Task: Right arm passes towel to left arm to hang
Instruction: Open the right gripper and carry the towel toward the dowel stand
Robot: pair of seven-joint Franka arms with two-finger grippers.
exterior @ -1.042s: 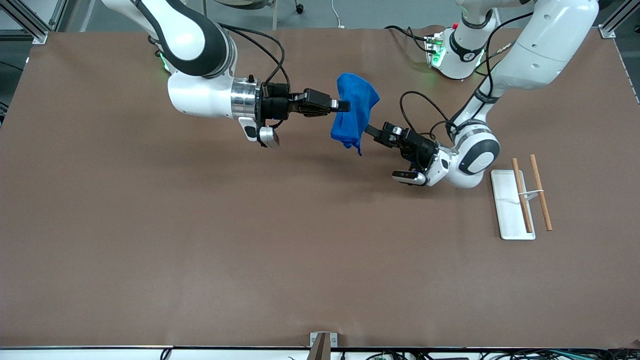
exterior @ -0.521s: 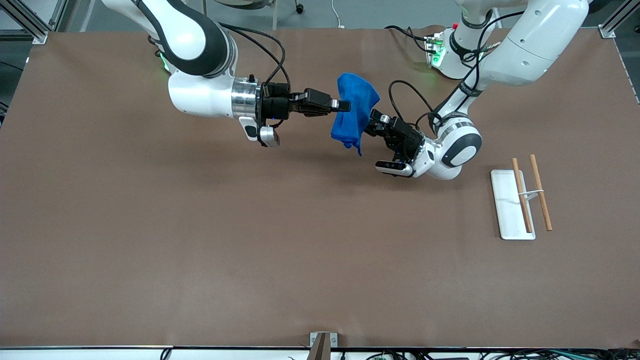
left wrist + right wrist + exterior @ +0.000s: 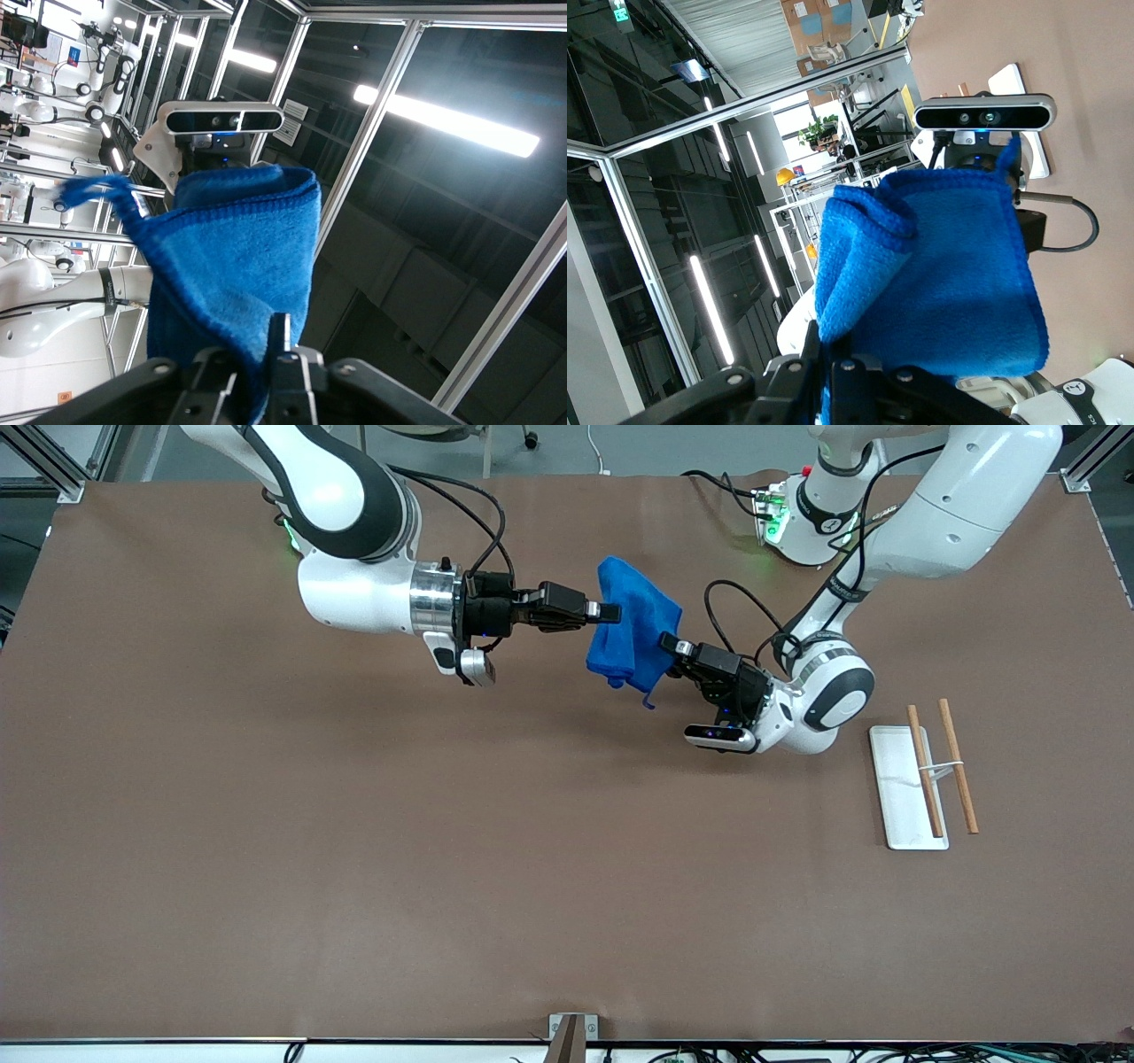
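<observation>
The blue towel (image 3: 631, 636) hangs in the air over the middle of the table, held between both grippers. My right gripper (image 3: 613, 612) is shut on its upper fold, on the side toward the right arm's end. My left gripper (image 3: 667, 643) is shut on the towel's edge on the side toward the left arm's end, and that edge is drawn out toward it. A thread tail hangs from the lower corner. The towel fills the left wrist view (image 3: 239, 257), with cloth between my left gripper's (image 3: 257, 354) fingers. It also fills the right wrist view (image 3: 939, 274), above my right gripper (image 3: 833, 359).
A white tray (image 3: 893, 802) lies toward the left arm's end of the table. One wooden stick (image 3: 924, 771) lies on it and a second wooden stick (image 3: 959, 766) lies beside it. A metal bracket (image 3: 571, 1032) sits at the table's near edge.
My left gripper reached up to the towel, closed on its edge and drew back toward the left arm's end, pulling that edge outward. My right gripper has stayed still.
</observation>
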